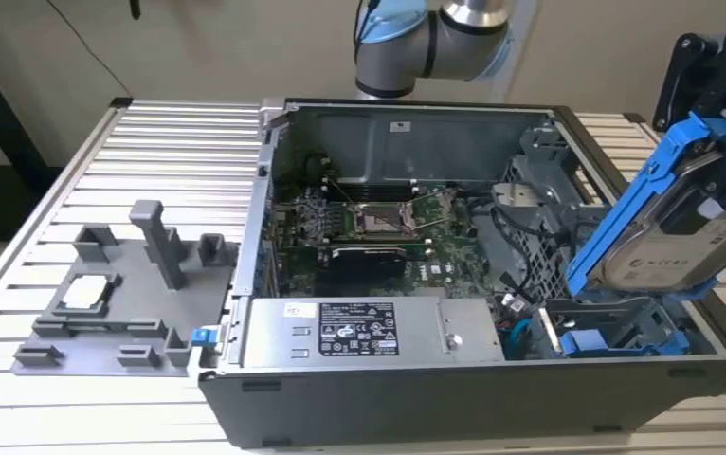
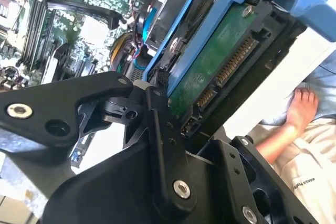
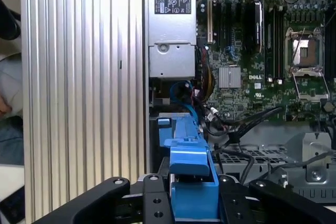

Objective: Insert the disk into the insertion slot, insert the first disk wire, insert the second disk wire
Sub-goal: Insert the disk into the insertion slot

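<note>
Disk [image 1: 661, 237] in blue carrier, pinched by the end effector [image 3: 194, 198] (black fingers [image 3: 155, 203] pressed against both sides of the carrier). Green circuit board [image 2: 210, 66] and connector edge turned toward the second wrist view. Held steeply tilted, lower end close over the blue-lined drive bay [image 1: 616, 332], at the exterior view's right inside the open computer case [image 1: 464, 403]. Beside the bay, grey labelled power-supply box [image 1: 351, 332]; behind it, motherboard [image 1: 376, 223]. Case on ribbed metal table [image 1: 173, 142]; grey fixture [image 1: 123, 284] at the exterior view's left. Person's hand [image 2: 302, 106] beyond the disk.
</note>
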`<control>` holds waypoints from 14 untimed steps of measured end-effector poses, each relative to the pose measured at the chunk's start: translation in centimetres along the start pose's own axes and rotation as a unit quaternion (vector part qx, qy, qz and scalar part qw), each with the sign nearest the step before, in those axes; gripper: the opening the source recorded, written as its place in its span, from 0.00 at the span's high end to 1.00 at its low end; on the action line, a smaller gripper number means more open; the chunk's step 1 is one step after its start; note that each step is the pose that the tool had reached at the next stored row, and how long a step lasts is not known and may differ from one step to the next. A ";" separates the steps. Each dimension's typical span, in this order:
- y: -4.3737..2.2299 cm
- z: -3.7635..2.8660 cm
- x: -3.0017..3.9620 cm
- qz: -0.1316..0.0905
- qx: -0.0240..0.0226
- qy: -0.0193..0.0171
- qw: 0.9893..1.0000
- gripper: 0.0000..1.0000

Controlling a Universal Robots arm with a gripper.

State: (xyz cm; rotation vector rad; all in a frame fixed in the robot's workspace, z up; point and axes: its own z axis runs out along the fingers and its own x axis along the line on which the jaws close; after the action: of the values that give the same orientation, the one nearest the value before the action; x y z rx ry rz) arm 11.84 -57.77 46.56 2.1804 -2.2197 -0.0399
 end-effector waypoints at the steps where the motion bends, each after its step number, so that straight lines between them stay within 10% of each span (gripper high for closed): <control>1: -0.08 0.14 0.00 0.000 0.000 0.000 1.000 0.67; 14: -0.70 2.40 -0.02 0.000 -0.001 0.000 1.000 0.67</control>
State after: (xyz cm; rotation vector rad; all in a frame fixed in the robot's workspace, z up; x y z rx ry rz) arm 12.44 -57.77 44.14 2.1808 -2.2180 -0.0412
